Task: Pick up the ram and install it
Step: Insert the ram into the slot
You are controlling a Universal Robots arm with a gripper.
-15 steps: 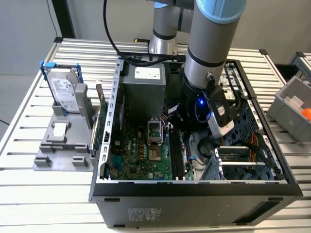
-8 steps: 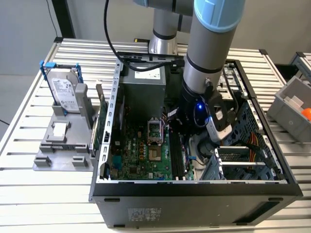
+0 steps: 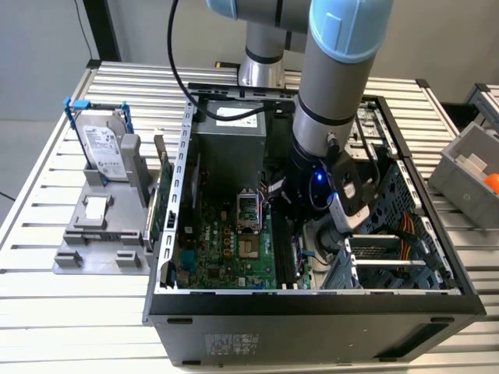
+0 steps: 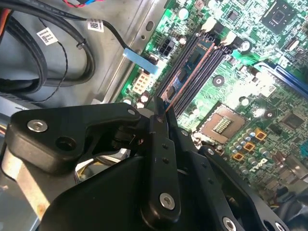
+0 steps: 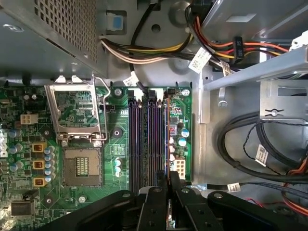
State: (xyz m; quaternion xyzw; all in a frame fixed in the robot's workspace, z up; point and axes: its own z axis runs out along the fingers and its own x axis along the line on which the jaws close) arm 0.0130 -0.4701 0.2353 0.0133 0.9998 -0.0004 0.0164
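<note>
The ram (image 4: 186,72) is a thin green stick with black chips. It stands on edge along the outermost of the dark memory slots (image 5: 144,139) on the motherboard (image 3: 226,249), lined up with that slot; I cannot tell whether it is seated. My gripper (image 4: 159,118) is shut on its middle, black fingers (image 5: 174,185) pressed to both faces. In the first wrist view the ram (image 5: 167,144) shows edge-on as a narrow line running away from the gripper (image 5: 168,185). In the exterior view the gripper (image 3: 300,222) reaches down inside the open computer case (image 3: 312,300).
The open CPU socket (image 5: 82,166) lies beside the slots. Black cables (image 5: 250,144) and a metal drive cage (image 3: 390,249) crowd the slots' other side. The power supply (image 3: 230,136) fills the back. A hard drive (image 3: 101,144) stands on a grey holder at the exterior view's left.
</note>
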